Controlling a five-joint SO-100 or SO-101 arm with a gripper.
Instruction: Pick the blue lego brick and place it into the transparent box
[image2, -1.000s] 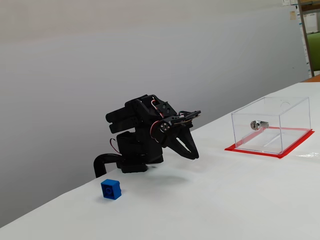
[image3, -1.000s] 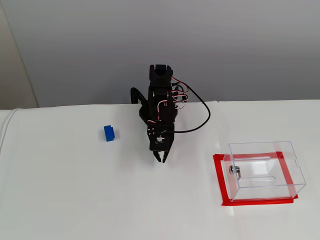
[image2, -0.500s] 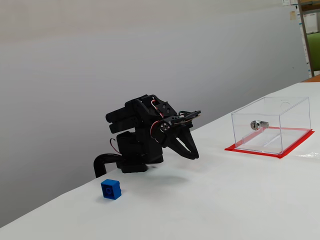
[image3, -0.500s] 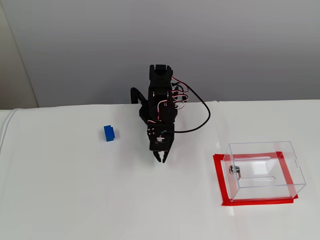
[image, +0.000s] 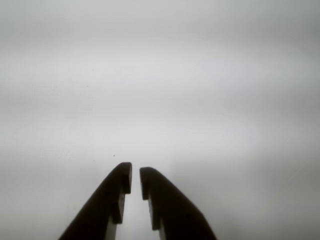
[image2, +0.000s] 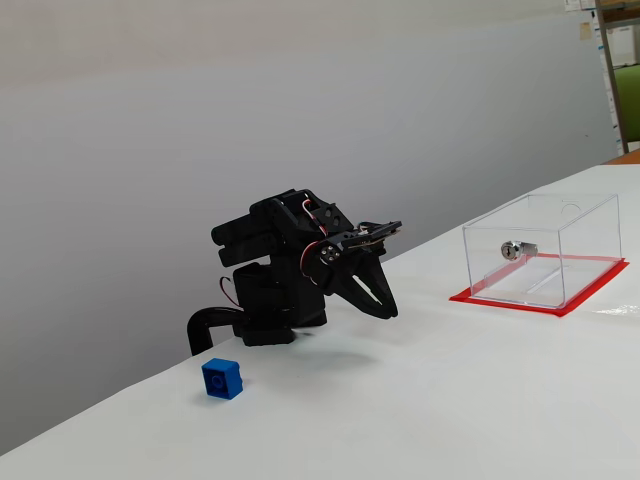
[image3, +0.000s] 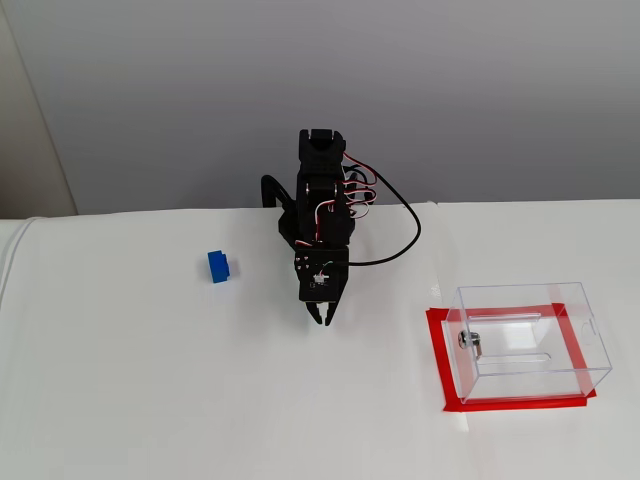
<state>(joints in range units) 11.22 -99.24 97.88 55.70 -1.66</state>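
The hand (image3: 322, 318) hangs empty, fingers nearly pressed together. The blue lego brick (image3: 218, 266) sits on the table (image3: 150, 400), well off to its left in that view. Likely light, rigid, slick: pinch opposite flat sides.

White table (image2: 480, 400) seen across lower part of both fixed views, surface matte and evenly lit. Plain grey wall (image2: 300, 100) set behind table. Shelving unit (image2: 618, 70) glimpsed at top right of one fixed view. Beige panel (image3: 30, 150) seen at left edge of other. Soft diffuse light, faint shadows.
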